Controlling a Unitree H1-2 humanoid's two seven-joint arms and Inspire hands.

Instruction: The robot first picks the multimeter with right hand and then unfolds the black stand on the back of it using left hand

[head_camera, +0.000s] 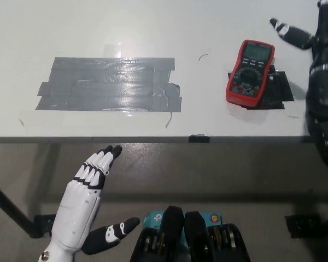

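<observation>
Nearest, the white left hand [83,188] hovers below the desk's [208,98] front edge, fingers straight and together, holding nothing. Farther right, the black right hand [317,65] reaches over the desk's right edge, fingers apart, empty. Beside it the red multimeter [251,72] lies face-up on black tape [277,90], with a grey tape patch [109,84] toward the left.

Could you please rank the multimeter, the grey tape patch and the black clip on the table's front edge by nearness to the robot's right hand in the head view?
From the black right hand, open at the picture's right:
1. Multimeter, face up on the table just left of that hand.
2. Black clip, on the front edge, toward the middle.
3. Grey tape patch, on the left half of the table.
</observation>
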